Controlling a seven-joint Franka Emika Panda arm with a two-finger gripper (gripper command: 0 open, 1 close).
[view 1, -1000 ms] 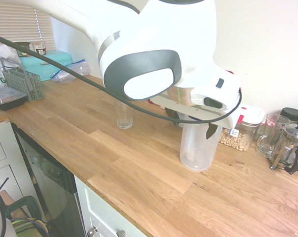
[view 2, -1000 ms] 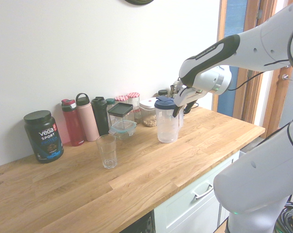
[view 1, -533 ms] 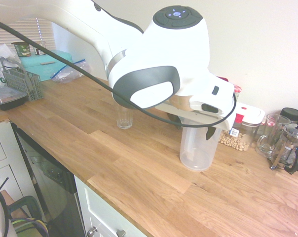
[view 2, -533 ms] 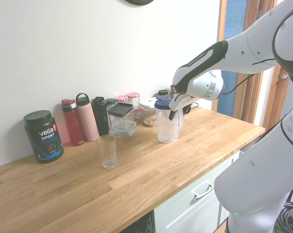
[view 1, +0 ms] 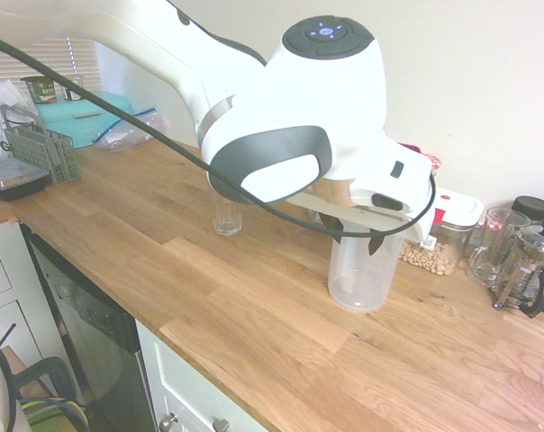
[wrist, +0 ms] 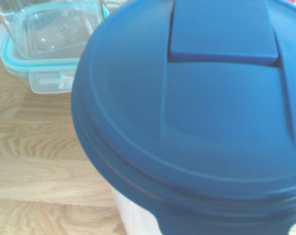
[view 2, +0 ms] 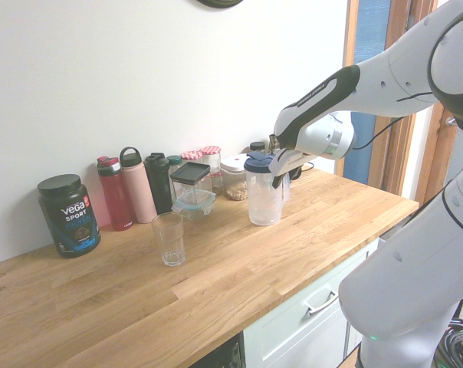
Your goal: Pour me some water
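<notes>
None of the pouring is judged to have been done: the water jug (view 2: 264, 192), right of centre in the second exterior view, is seen upright on the wooden counter (view 2: 239, 268) with its blue lid (wrist: 187, 117) on, and the drinking glass (view 2: 169, 238), left of centre and well apart from it, looks empty. How much water the jug holds cannot be told. The gripper (view 2: 277, 173) is placed at the jug's rim, beside the lid; its jaws are apart, but whether they are clamped on the jug cannot be told. Grasping, carrying to the glass and tipping are judged to remain. Behind the jug, a row of bottles (view 2: 132, 188) and jars (view 2: 211, 162) is lined along the wall.
</notes>
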